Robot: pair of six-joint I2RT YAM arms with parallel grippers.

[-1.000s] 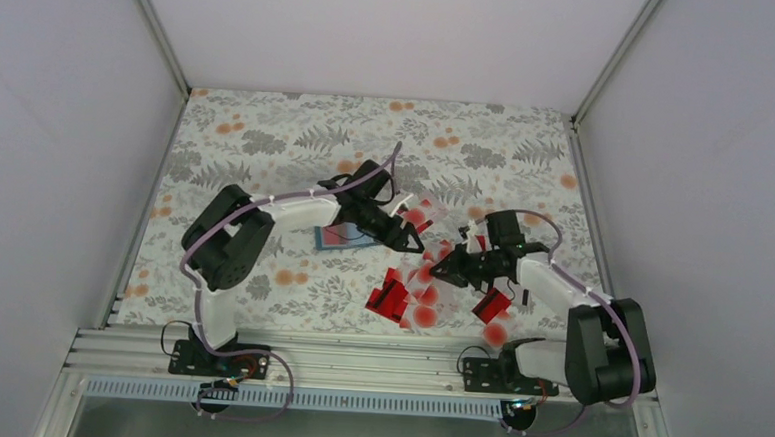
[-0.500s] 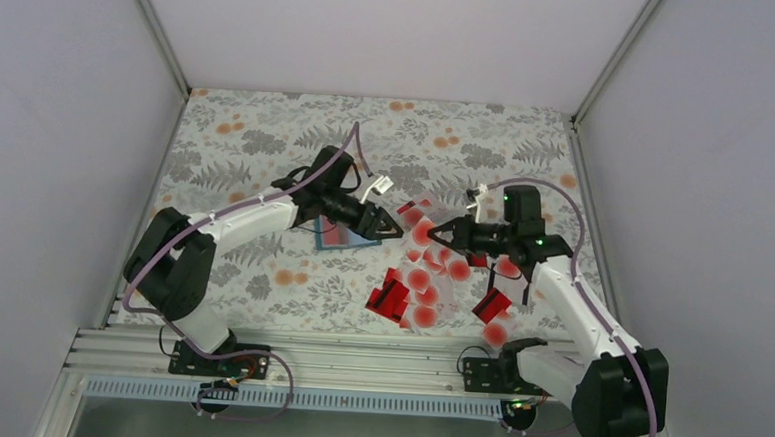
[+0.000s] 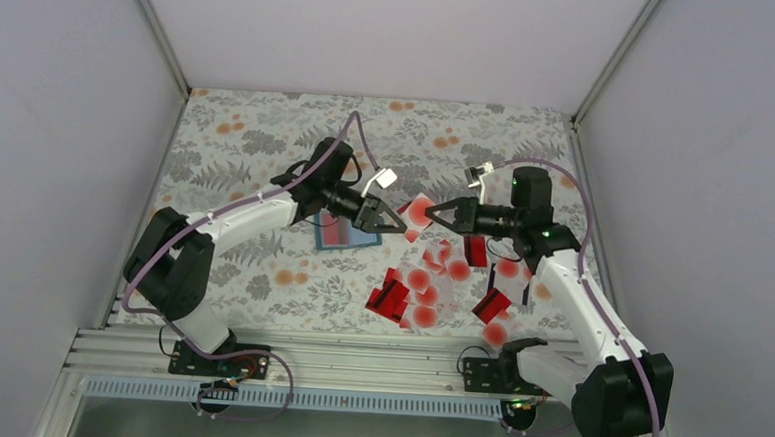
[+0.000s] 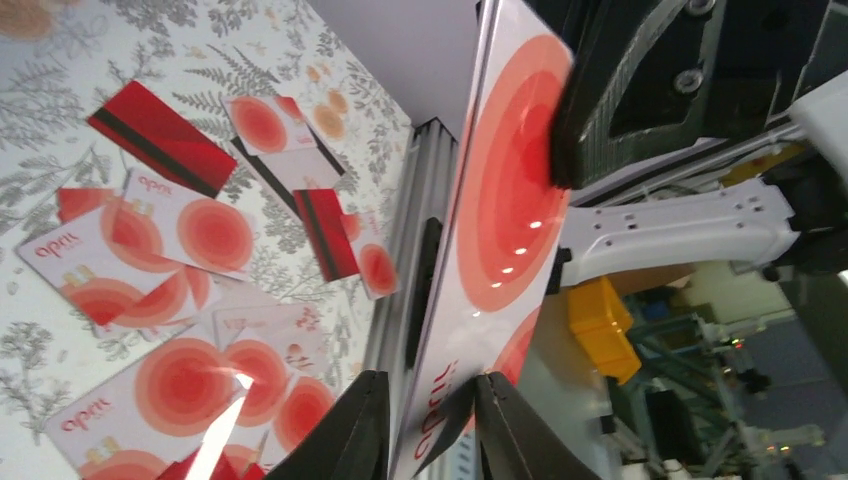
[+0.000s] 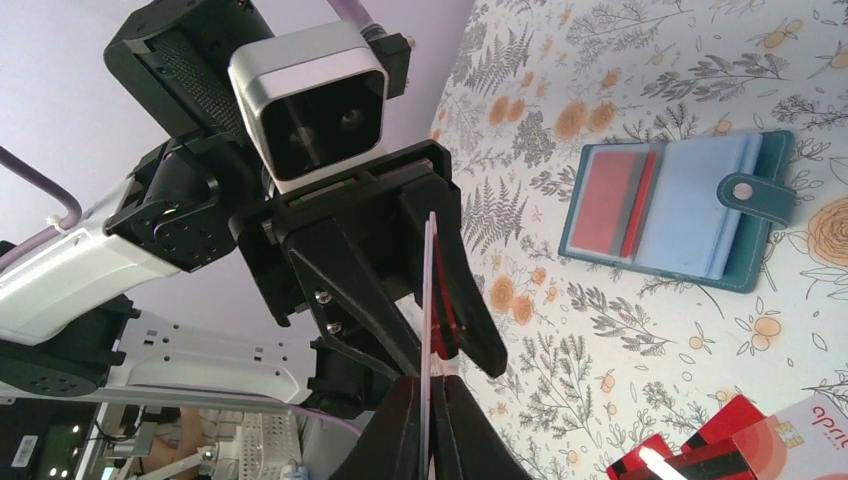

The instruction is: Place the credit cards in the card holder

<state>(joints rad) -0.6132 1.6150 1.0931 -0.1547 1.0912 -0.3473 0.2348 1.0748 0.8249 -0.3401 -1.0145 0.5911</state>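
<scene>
A pale credit card with a red dot [image 3: 419, 212] hangs in the air between the two arms. My right gripper [image 3: 434, 217] is shut on its edge [image 5: 428, 300], fingertips [image 5: 432, 385] pinched tight. From the other side my left gripper [image 3: 401, 227] straddles the same card [image 4: 510, 200]. Its jaws [image 4: 430, 385] stand a little apart on either side, with a small gap showing. The teal card holder [image 3: 346, 234] lies open on the cloth below the left gripper. It shows a red card in one pocket [image 5: 680, 205].
Several loose credit cards [image 3: 425, 281] are scattered on the flowered tablecloth between the arms. Red ones lie at the front [image 3: 389, 297] and to the right [image 3: 489, 304]. More of them [image 4: 180, 230] show in the left wrist view. White walls close in three sides.
The right gripper has lifted the dotted card off the pile and carried it up toward the left gripper. The left jaws have narrowed around the card's other end.
</scene>
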